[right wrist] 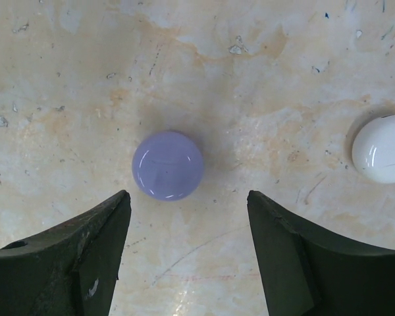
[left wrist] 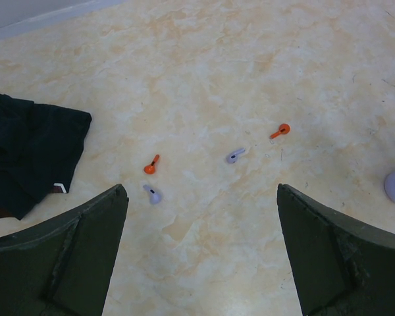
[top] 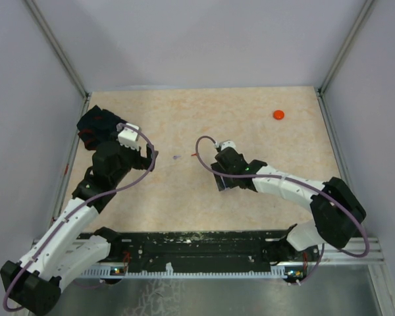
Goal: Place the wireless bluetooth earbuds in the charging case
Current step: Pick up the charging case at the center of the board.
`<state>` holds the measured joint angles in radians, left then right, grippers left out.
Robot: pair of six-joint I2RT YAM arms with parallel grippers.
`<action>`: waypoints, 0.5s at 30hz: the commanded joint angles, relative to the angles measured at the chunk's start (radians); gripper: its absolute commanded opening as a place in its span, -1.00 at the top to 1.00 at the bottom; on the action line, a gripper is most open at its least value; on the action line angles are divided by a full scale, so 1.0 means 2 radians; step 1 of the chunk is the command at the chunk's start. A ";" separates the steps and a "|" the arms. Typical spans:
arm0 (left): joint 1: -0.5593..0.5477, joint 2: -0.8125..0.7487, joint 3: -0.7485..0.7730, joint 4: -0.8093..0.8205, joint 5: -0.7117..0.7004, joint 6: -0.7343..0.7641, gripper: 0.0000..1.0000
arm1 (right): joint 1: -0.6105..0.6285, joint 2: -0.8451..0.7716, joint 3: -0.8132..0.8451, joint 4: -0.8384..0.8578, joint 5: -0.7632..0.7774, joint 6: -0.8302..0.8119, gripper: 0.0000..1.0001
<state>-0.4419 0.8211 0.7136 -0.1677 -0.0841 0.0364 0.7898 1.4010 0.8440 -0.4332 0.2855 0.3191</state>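
A small white mark [left wrist: 59, 187] at the edge of the black cloth [left wrist: 26, 151] may be a tag, but it is too small to read.

The left claw [left wrist: 201, 194] is spread wide and holds nothing. Its two dark fingers [left wrist: 72, 257] frame a bare patch of the desk [left wrist: 204, 66]. Just beyond the fingertips, four earbuds lie loose on the desk, none touching another. An orange-red earbud [left wrist: 151, 165] lies with a pale purple earbud [left wrist: 153, 193] just beside it on the near side. A second pale purple earbud [left wrist: 235, 155] lies further right, and a second orange-red earbud [left wrist: 280, 131] lies beyond that. The cloth lies to their left, apart from all four.

The right claw [right wrist: 187, 199] is also spread and empty. A pale purple round case [right wrist: 168, 165], smooth-domed and apparently closed, sits on the desk just ahead of the gap between its fingertips. Neither finger seems to touch it, though the straight-down view makes the height hard to judge. A white round case [right wrist: 382, 149] lies to its right, apart from it.

In the top view a red disc [top: 278, 114] lies near the far right corner, well apart from both arms.
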 commanded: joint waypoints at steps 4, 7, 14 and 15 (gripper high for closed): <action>0.005 0.004 0.000 0.014 0.012 -0.006 -0.96 | 0.010 0.036 -0.004 0.044 0.013 0.055 -0.33; 0.005 0.004 0.001 0.014 0.014 -0.006 -0.96 | 0.011 0.044 -0.009 0.057 0.007 0.061 -0.31; 0.007 0.008 0.001 0.015 0.018 -0.007 -0.96 | 0.014 0.068 -0.014 0.074 0.015 0.073 -0.21; 0.007 0.009 0.001 0.015 0.019 -0.007 -0.96 | 0.014 0.072 -0.014 0.076 0.017 0.073 -0.20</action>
<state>-0.4366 0.8330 0.7136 -0.1616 -0.0658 0.0296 0.8059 1.5257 0.8177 -0.3412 0.2882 0.4381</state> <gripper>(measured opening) 0.982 0.608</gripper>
